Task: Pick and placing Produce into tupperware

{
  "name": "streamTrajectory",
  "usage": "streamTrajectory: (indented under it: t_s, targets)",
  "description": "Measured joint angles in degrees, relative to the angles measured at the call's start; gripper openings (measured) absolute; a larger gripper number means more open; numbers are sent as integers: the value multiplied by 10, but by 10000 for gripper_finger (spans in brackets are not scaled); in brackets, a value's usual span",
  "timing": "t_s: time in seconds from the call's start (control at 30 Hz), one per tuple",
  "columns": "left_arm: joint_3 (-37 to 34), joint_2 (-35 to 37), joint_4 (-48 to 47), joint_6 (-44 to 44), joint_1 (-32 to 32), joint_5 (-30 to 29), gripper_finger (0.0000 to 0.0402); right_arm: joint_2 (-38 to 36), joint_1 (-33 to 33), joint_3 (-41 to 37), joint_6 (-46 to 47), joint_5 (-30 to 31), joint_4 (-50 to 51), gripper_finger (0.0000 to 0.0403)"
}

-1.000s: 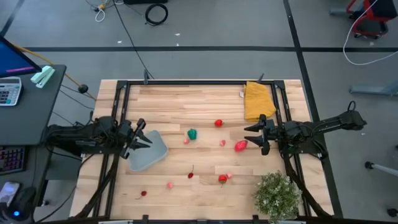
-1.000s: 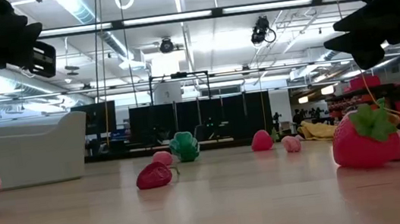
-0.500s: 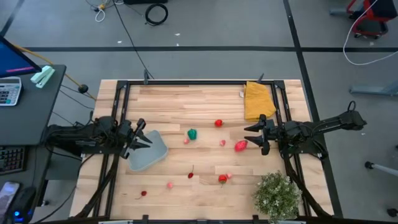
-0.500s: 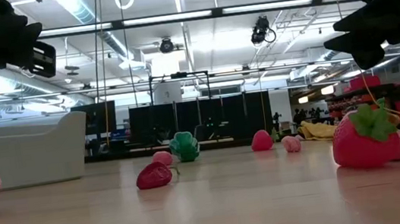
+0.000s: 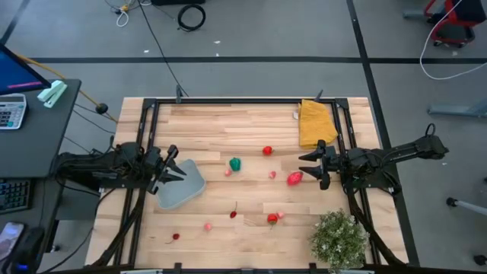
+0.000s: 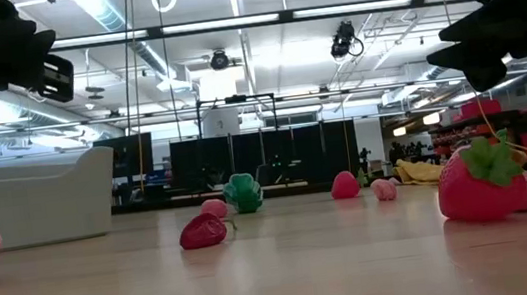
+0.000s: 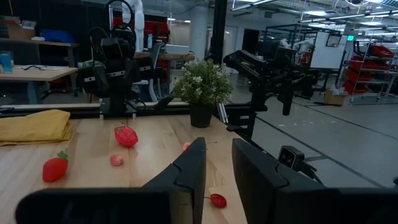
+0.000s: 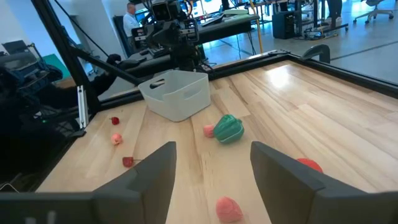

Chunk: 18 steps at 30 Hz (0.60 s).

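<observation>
The tupperware [image 5: 181, 185], a shallow pale grey-blue tub, rests on its base at the table's left. Small toy produce lies scattered over the middle of the table: a green piece [image 5: 235, 163], a red one [image 5: 267, 151], a red strawberry [image 5: 294, 178], another strawberry [image 5: 272, 219] and several little pink and red bits. My left gripper [image 5: 176, 169] hovers level over the tub's left rim, open by a narrow gap [image 7: 217, 174] with nothing in it. My right gripper [image 5: 307, 166] hovers level just right of the red strawberry, part open and empty.
A folded yellow cloth [image 5: 314, 122] lies at the far right corner. A bushy potted plant [image 5: 338, 237] stands at the near right corner. Dark metal frame rails [image 5: 243, 100] run along the far edge and both sides. Bare wood shows between the pieces.
</observation>
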<state>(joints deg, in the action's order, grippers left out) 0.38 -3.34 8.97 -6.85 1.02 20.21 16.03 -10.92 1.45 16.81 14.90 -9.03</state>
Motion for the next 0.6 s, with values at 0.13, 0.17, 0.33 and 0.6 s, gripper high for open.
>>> streamTrajectory:
  t_s: [0.13, 0.17, 0.33, 0.6]
  targets:
    - [0, 0, 0, 0, 0, 0, 86, 0, 0, 0, 0, 0, 0, 216]
    - [0, 0, 0, 0, 0, 0, 87, 0, 0, 0, 0, 0, 0, 216]
    - [0, 0, 0, 0, 0, 0, 91, 0, 0, 0, 0, 0, 0, 216]
    - [0, 0, 0, 0, 0, 0, 81, 0, 0, 0, 0, 0, 0, 216]
